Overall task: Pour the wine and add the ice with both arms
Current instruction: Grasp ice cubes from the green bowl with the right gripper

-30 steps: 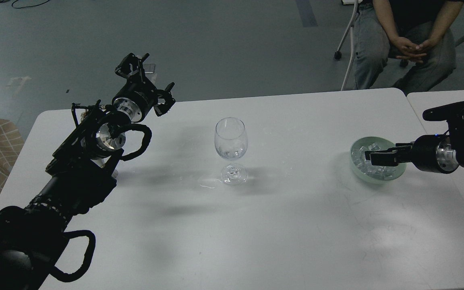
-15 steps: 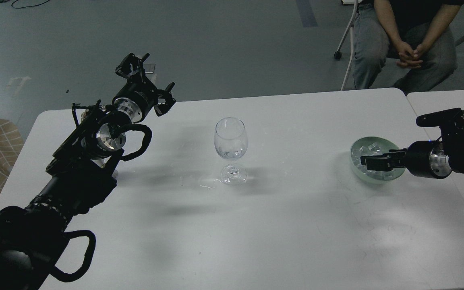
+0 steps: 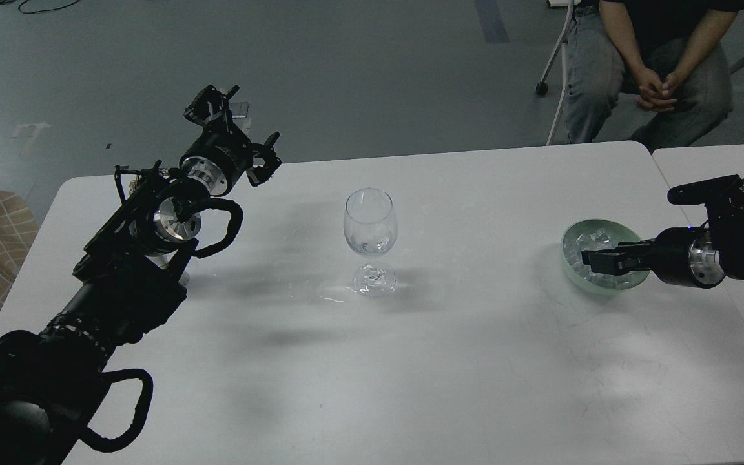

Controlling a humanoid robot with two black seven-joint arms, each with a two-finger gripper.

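Where the black jointed left arm [image 3: 133, 258] reaches up from the lower left corner, its gripper [image 3: 233, 139] hangs above the far left edge of the white rectangular table [image 3: 462, 361], fingers spread wide and holding nothing. A silver wrist ring [image 3: 207, 174] sits just behind it, and a black cable [image 3: 227, 223] loops beside the forearm. Near the middle of the table stands a clear stemmed wine glass [image 3: 371, 240], upright, with a small amount of colourless wine [image 3: 371, 246] at the bottom of its bowl. Just left of its foot lies a thin wet smear [image 3: 332, 297]. Well to the right, a pale green round bowl [image 3: 573, 271] holds a heap of small clear ice cubes [image 3: 595, 239]. The black right arm [image 3: 721, 252] comes in from the right edge, and its gripper [image 3: 595, 261] slants steeply into the bowl, down among the cubes; the fingers look drawn close together, but whether they clench a cube I cannot tell. Beyond the table's far right corner sits a person in grey trousers [image 3: 643, 58], hands clasped.
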